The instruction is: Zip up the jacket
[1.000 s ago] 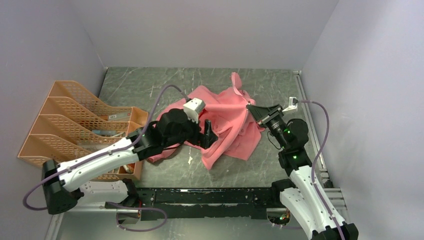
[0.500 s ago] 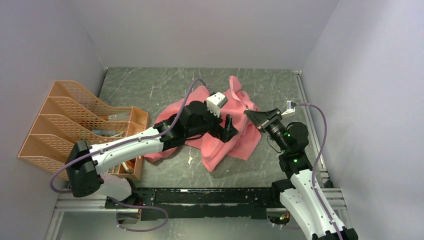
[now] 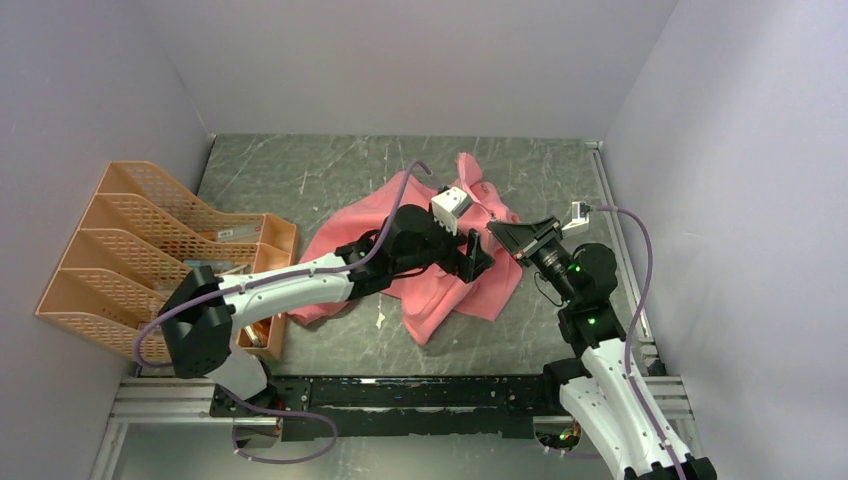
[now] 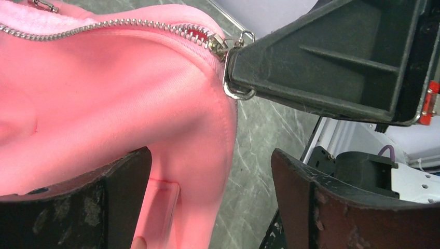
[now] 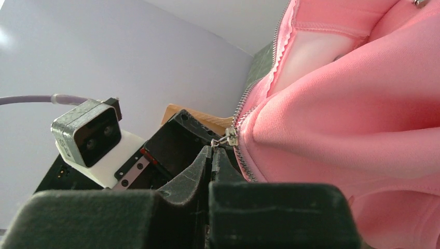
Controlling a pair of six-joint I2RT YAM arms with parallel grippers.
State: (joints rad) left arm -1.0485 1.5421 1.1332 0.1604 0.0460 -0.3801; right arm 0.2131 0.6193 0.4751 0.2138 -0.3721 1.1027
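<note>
The salmon-pink jacket (image 3: 430,262) lies crumpled mid-table. My right gripper (image 3: 499,232) is at its right edge, shut on the metal zipper pull (image 5: 222,141). The zipper teeth (image 5: 244,101) run up from the slider. In the right wrist view the gripper (image 5: 211,154) pinches the pull at its tips. My left gripper (image 3: 478,262) is open just left of the right one. In the left wrist view it (image 4: 207,163) straddles a fold of the jacket (image 4: 129,98) below the slider (image 4: 219,44). The pull ring (image 4: 236,92) hangs against the right gripper's finger (image 4: 332,67).
An orange file rack (image 3: 150,250) stands at the table's left side. A small white scrap (image 3: 381,320) lies in front of the jacket. A metal rail (image 3: 612,225) runs along the right edge. Grey walls close in on three sides.
My left arm has reached to the right across the jacket, and its gripper now sits close beside the right gripper. The right gripper has barely moved and still holds the pull.
</note>
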